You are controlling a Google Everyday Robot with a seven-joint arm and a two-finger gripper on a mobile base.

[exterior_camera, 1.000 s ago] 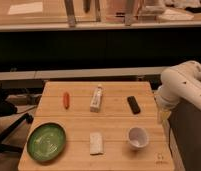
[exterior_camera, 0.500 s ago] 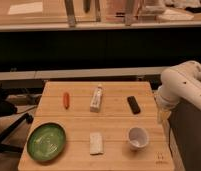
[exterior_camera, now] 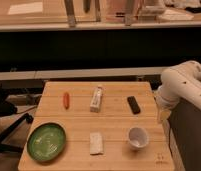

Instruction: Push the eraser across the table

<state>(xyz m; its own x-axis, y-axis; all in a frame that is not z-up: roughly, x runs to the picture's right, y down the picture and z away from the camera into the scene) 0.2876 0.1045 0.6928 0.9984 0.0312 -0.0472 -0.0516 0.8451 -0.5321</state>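
Black and small, the eraser lies on the right part of the pale wooden tabletop, to the right of the white tube. The white arm's tool hangs at the tabletop's right edge, clear of the eraser, jaws spread and holding nothing. A white cup stands nearer the front.

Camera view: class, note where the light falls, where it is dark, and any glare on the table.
In the camera view, warm light covers the table; the space behind it is a dark band; the eraser contrasts strongly; the green bowl shows a faint sheen, no harsh glare; the pale claw hangs by the table's right edge.
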